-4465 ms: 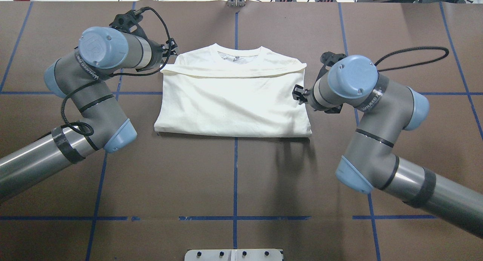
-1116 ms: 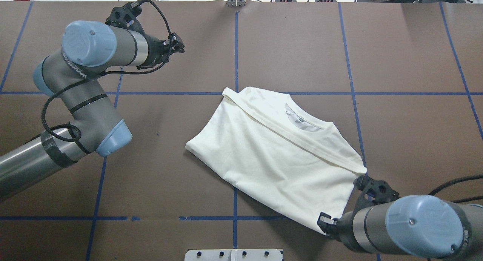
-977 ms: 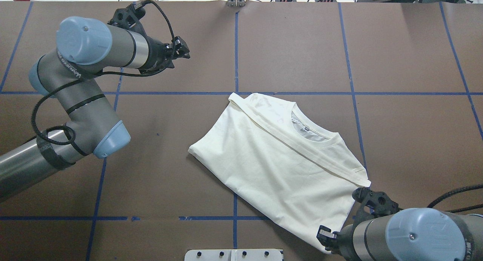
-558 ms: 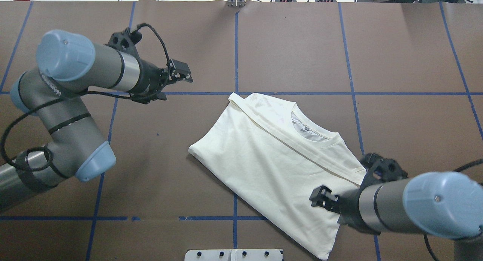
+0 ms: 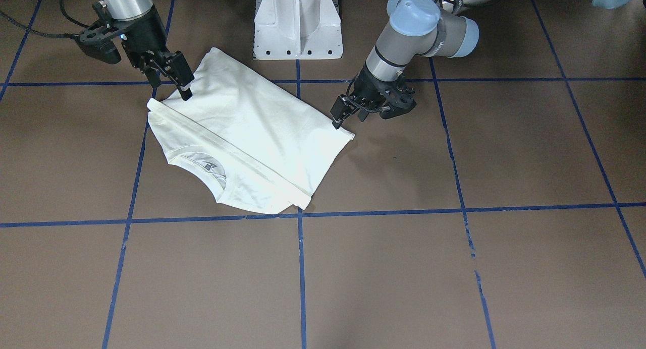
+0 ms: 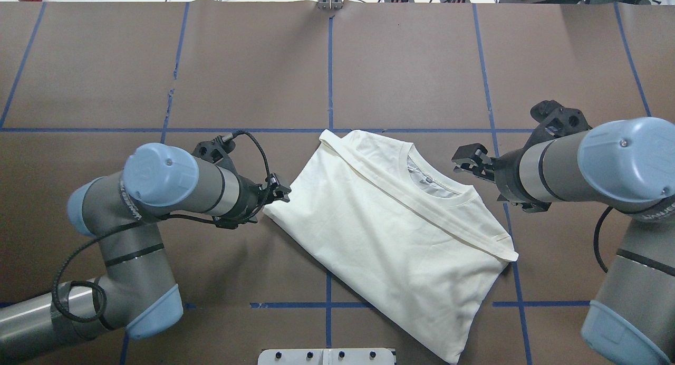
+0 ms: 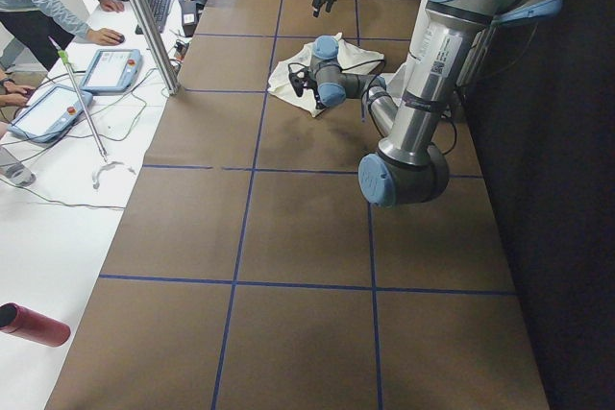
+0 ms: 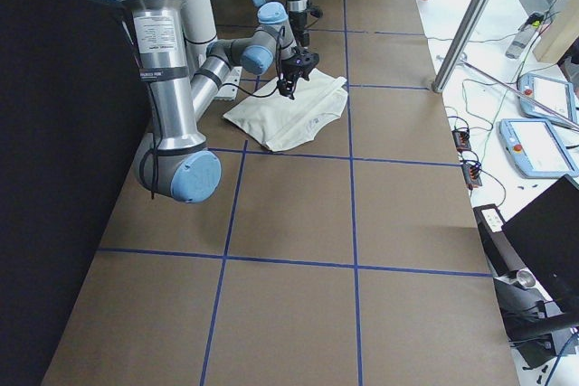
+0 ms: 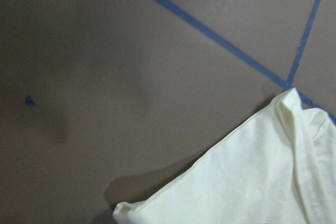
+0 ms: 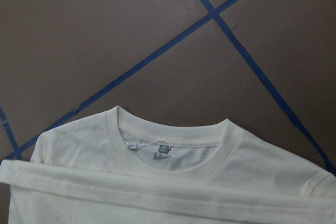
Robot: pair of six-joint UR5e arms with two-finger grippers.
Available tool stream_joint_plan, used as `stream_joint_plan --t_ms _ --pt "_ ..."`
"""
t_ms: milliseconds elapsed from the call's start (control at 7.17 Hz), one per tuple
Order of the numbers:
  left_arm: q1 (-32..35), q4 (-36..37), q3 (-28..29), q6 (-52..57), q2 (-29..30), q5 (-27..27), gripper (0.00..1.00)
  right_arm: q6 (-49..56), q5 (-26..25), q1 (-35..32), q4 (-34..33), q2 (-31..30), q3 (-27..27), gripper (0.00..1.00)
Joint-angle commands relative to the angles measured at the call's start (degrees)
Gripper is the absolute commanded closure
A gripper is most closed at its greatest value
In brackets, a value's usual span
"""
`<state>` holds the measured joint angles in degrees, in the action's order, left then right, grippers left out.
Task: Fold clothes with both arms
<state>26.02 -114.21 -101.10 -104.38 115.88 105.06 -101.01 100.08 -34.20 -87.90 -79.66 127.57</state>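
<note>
The cream, long-sleeved cotton T-shirt lies flat on the brown paper-covered table, plain side up. It is folded to a rough rectangle and turned askew to the blue tape grid lines. A narrow folded band crosses the T-shirt just below its round ribbed neckline (a grey label shows inside the collar).

The left arm's black two-finger gripper sits just beside the T-shirt's left corner. Its jaws stand apart and hold nothing; contact with the cloth cannot be confirmed.

The right arm's black two-finger gripper hangs near the T-shirt's collar-side edge, apart from the cloth. Its jaws also stand apart and are empty.

The white fixed pedestal base stands just beyond the T-shirt's hem-side corner.
</note>
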Motion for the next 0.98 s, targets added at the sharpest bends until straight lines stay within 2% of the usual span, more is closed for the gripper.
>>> stream_joint_plan --t_ms 0,140,279,419,558,837 --pt "-2.0 1.3 4.4 -0.3 2.7 -2.9 0.26 1.3 0.0 -1.1 0.4 0.4 -2.9 0.00" --pt "-2.0 1.3 4.5 -0.3 2.7 -2.9 0.32 1.3 0.0 -1.1 0.4 0.4 -3.1 0.00" --pt "-1.9 1.3 4.6 -0.3 2.4 -2.9 0.53 1.3 -0.1 -1.1 0.4 0.4 -3.2 0.00" --pt "-1.8 1.3 4.5 -0.1 2.1 -3.4 0.90 1.3 -0.2 -1.1 0.4 0.4 -3.2 0.00" --pt "-1.6 1.4 4.2 0.1 1.8 -4.1 1.00 1.3 -0.3 -1.1 0.4 0.5 -3.6 0.00" --pt "1.5 3.1 3.5 4.1 1.1 -5.1 1.00 1.3 -0.2 -1.0 0.4 0.6 -3.9 0.00"
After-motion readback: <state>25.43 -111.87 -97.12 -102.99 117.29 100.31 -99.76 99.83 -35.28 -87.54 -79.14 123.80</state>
